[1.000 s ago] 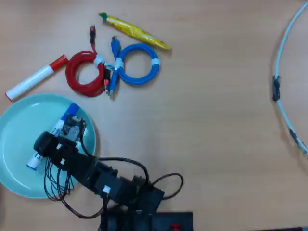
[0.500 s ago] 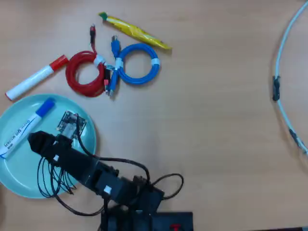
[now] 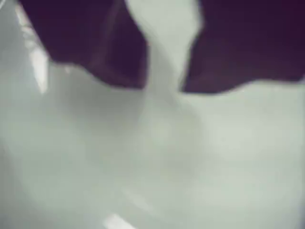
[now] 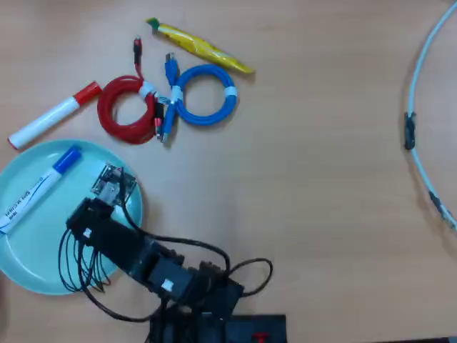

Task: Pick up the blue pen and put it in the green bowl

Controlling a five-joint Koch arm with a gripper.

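Blue pen (image 4: 37, 187) unmoved; claw (image 4: 108, 183) shifted.

No text, brand, number or sign can be read in either view. In the overhead view, the blue pen (image 4: 37, 189) carries a line of dark print along its white barrel, but the letters are too small and blurred to make out. The wrist view is blurred and shows no lettering at all.
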